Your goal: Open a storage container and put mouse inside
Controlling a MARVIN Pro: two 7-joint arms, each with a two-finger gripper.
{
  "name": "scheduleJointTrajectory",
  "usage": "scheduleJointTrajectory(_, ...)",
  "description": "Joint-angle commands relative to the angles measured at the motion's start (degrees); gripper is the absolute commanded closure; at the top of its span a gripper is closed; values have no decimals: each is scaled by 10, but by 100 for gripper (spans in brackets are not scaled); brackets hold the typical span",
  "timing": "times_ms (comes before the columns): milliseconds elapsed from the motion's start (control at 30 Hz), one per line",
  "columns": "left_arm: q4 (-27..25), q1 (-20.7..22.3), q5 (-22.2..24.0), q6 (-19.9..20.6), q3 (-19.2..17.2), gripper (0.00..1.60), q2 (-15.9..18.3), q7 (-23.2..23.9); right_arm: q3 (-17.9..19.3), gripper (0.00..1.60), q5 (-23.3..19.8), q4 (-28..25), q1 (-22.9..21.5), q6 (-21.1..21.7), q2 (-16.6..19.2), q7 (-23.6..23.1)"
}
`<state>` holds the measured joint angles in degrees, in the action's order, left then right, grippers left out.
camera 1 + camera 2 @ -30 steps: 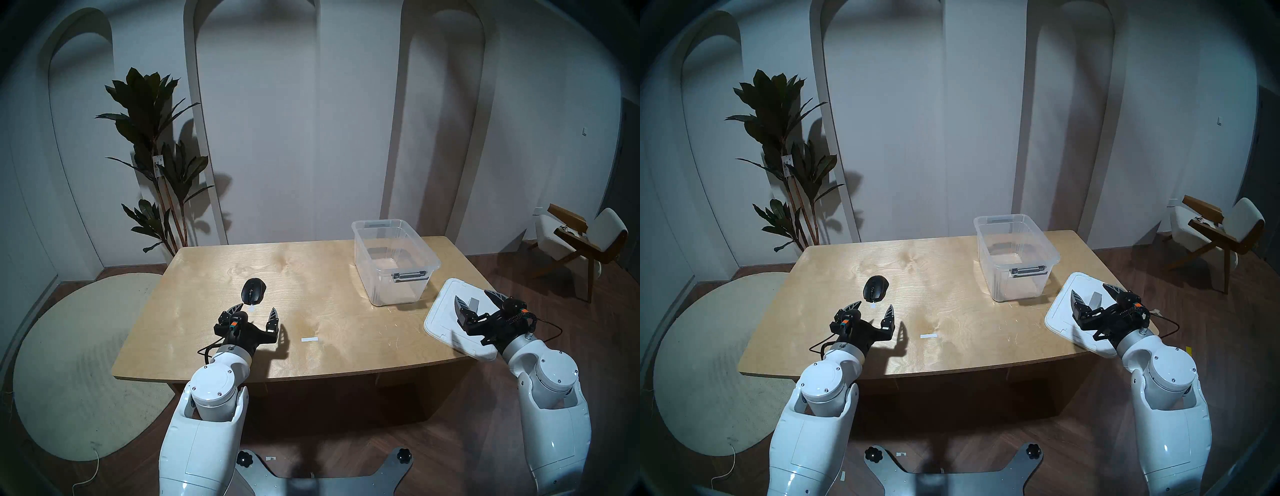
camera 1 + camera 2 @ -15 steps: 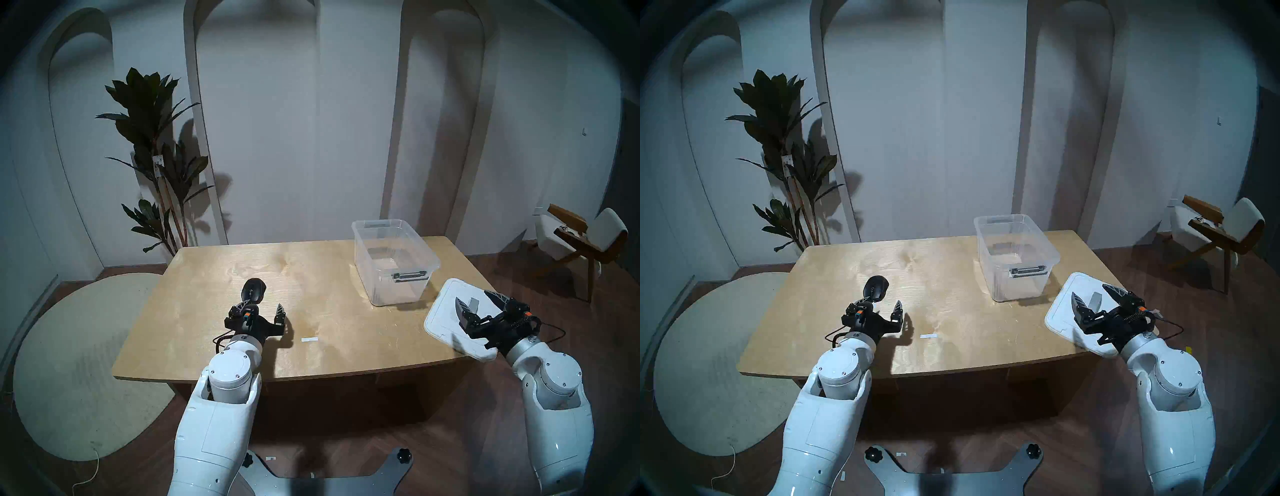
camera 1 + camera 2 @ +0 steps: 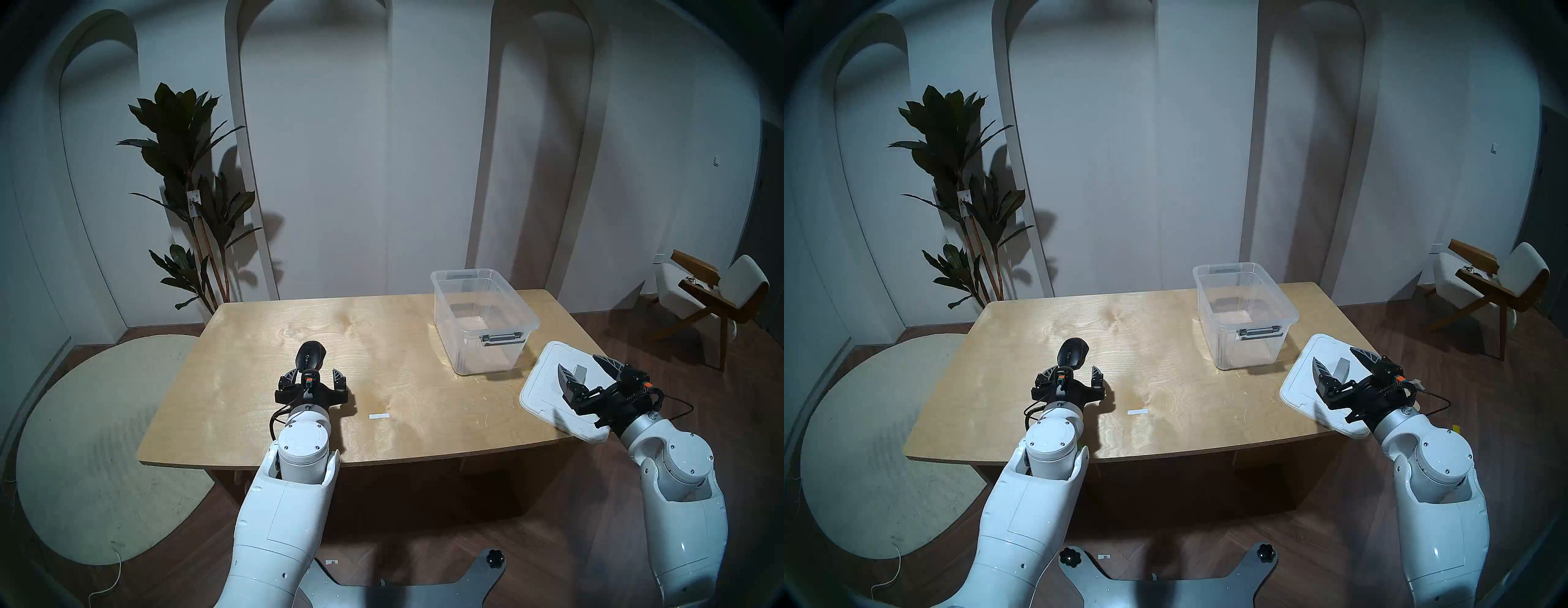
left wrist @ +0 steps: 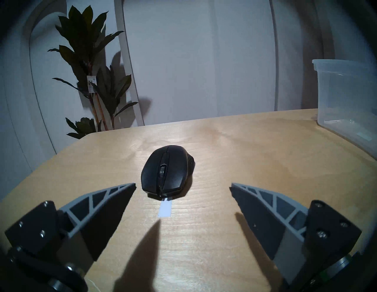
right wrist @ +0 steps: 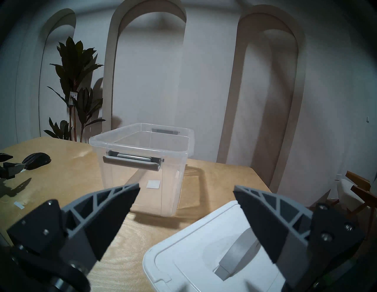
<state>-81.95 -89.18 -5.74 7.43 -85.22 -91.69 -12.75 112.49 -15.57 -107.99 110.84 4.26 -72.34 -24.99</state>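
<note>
The black mouse (image 3: 312,354) (image 4: 167,171) lies on the wooden table (image 3: 403,382), left of centre. My left gripper (image 3: 315,375) (image 4: 182,185) sits low just in front of it, open, its fingertips level with the mouse's near end and apart from it. At the back right stands the clear storage container (image 3: 475,361) (image 5: 122,177), lidless, with nothing inside. Its white lid (image 3: 547,382) (image 5: 193,254) lies at the table's right front corner, overhanging the edge. My right gripper (image 3: 579,363) (image 5: 186,186) hovers open over the lid's grey strap handle (image 5: 236,254), holding nothing.
A white tape strip (image 3: 379,416) lies near the table's front middle, and another (image 4: 165,210) just in front of the mouse. A tall plant (image 3: 191,204) stands behind the table's left corner, a chair (image 3: 712,297) at the far right, a pale rug (image 3: 93,446) on the left floor.
My left arm has swung right and forward, bringing its open gripper in line with the mouse and close in front of it. The right gripper stayed over the lid.
</note>
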Motion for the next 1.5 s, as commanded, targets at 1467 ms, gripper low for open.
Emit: scheduleJointTrajectory(1467,156,127,55,-26,-48,0,36,67,2,0,0,-9,-4,-10,-1,4)
